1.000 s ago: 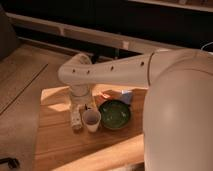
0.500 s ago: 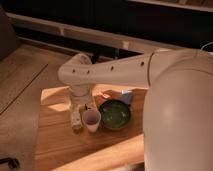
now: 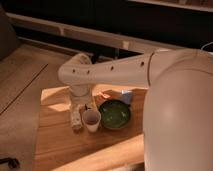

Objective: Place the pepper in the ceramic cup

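Observation:
The ceramic cup (image 3: 91, 120) is small, pale and round, and stands upright on the wooden table (image 3: 60, 145), just left of the dark green bowl (image 3: 114, 113). My white arm reaches in from the right, bends at the elbow and drops down. The gripper (image 3: 84, 106) hangs just behind and above the cup, mostly hidden by the wrist. A small red-orange bit (image 3: 105, 94), possibly the pepper, shows behind the bowl under the arm. I cannot tell whether the gripper holds anything.
A slender pale bottle-like object (image 3: 76, 120) lies just left of the cup. A small blue item (image 3: 127, 96) sits behind the bowl. My large white body (image 3: 180, 120) fills the right side. The table's left edge meets the floor.

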Available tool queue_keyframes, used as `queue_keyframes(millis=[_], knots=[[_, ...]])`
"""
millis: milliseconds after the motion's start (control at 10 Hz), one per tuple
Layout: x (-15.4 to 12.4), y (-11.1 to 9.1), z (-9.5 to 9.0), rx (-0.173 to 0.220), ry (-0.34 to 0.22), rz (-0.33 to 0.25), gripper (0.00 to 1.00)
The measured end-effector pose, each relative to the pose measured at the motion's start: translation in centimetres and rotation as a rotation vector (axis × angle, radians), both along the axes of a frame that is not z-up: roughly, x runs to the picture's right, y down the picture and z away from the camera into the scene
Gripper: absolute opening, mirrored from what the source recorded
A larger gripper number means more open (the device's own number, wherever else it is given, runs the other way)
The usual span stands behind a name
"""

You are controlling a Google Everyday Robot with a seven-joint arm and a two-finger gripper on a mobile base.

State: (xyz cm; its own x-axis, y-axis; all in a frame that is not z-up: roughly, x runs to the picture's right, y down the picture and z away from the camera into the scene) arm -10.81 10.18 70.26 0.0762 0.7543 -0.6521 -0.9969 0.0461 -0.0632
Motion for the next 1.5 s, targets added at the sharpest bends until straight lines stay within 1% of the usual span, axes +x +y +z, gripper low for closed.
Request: queue_keyframes(millis=[100, 300, 400, 500, 600, 800, 900, 1000, 1100, 1300, 1400, 1500], knots=[[-0.2, -0.3, 0.1, 0.01, -0.013, -0.021, 0.65], [-0.5, -1.3, 0.5, 0.03, -0.057, -0.091, 0.65], [0.0, -3.0, 1.2, 0.046, -0.106, -0.172, 0.65], [0.5, -3.9, 1.6, 0.052, -0.133, -0.218, 0.65], [1.5, -5.3, 2.0, 0.056, -0.17, -0.278, 0.65], [5.8, -9.0, 2.8, 0.066, -0.245, -0.394, 0.65], [7.5, -10.2, 2.9, 0.068, -0.268, -0.431, 0.65], [8.6, -11.1, 3.0, 0.069, -0.291, -0.463, 0.65], [9.2, -11.7, 3.0, 0.07, -0.309, -0.488, 0.65], [9.8, -12.1, 3.1, 0.07, -0.324, -0.506, 0.65], [9.4, -12.3, 4.3, 0.086, -0.356, -0.506, 0.65], [9.1, -13.0, 5.3, 0.113, -0.378, -0.519, 0.65]])
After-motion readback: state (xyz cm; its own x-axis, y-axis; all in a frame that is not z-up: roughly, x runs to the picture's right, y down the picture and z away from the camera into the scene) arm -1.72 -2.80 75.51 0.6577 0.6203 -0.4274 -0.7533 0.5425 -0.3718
